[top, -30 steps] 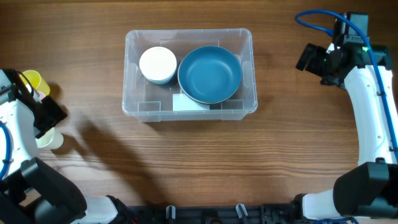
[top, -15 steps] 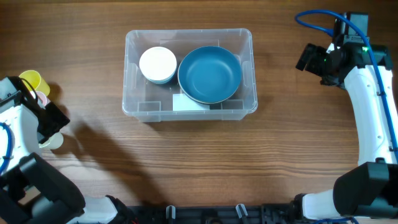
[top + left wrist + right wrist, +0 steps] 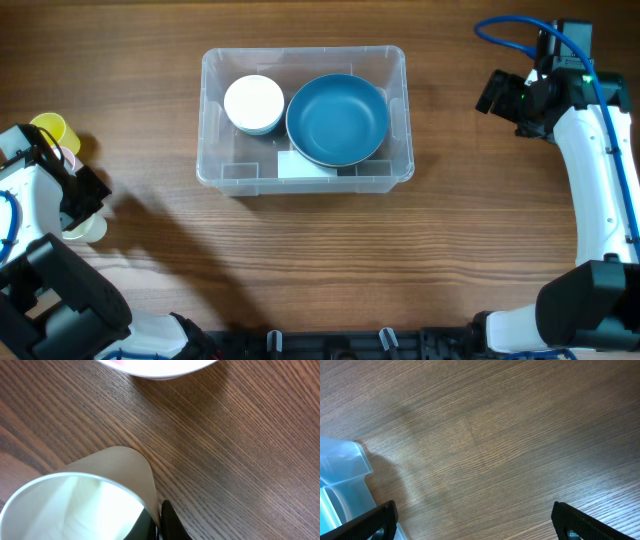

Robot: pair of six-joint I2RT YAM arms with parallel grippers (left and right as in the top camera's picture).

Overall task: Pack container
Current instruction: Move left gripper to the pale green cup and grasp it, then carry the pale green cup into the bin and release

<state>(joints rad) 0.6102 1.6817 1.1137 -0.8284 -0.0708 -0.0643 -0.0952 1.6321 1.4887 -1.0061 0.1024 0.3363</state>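
Cream paper cup (image 3: 82, 497), 9 o'clock on brown wooden counter (image 3: 450, 260); left jaws shut on cup, right jaws spread; risk: loose hold tips cup short of clear rectangular plastic container (image 3: 302, 50).

table (image 3: 300, 270): looked like wood, strong brown grain, mostly matt with a soft sheen
container (image 3: 300, 51): clear plastic, smooth and pretty glossy, rim caught the light
blue bowl (image 3: 337, 120): smooth with a satin finish, couldn't tell plastic from ceramic
white bowl (image 3: 253, 103): smooth, plain, low shine
cream cup (image 3: 107, 472): smooth matt wall outside, bit shinier inside
right arm (image 3: 600, 190): white hard shell, looked like smooth glossy plastic
cable (image 3: 500, 24): blue, had a smooth rubbery-looking jacket
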